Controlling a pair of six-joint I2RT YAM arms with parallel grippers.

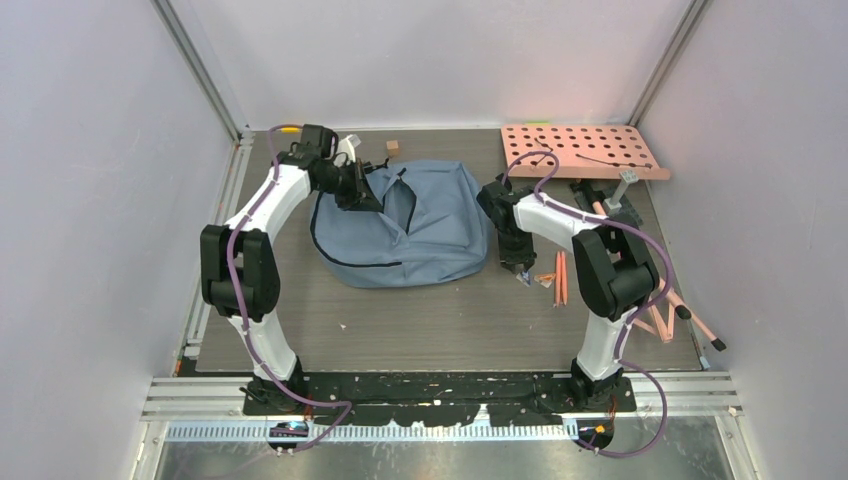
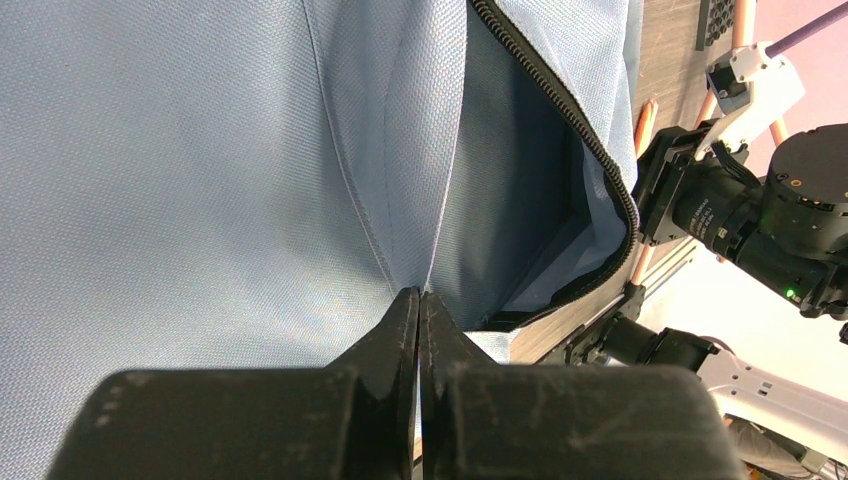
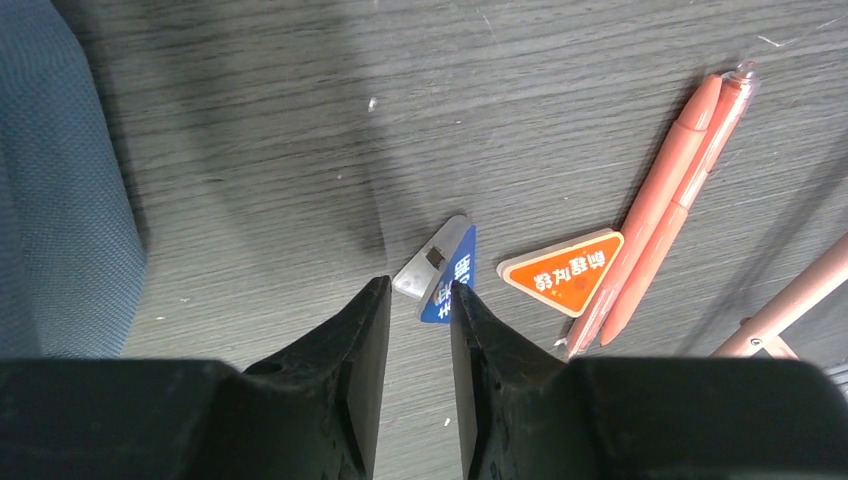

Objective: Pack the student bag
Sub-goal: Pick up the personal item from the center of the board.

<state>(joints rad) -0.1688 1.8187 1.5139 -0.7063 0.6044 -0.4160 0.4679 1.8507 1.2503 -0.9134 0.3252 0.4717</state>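
On the table [image 1: 400,330]: student bag [image 1: 420,235], grey-blue, unzipped, lining showing inside.
You see the left gripper [image 2: 420,296] clamped on its fabric; the right gripper [image 3: 420,288] stands with jaws apart.

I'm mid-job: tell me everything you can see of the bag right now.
The bag is soft grey-blue woven fabric, slumped on the table toward its far middle. A dark zipper along its edge stands open, showing a darker lining inside. The left tool is shut on a fold of fabric beside that opening. The right tool hangs just off its right side, not touching.
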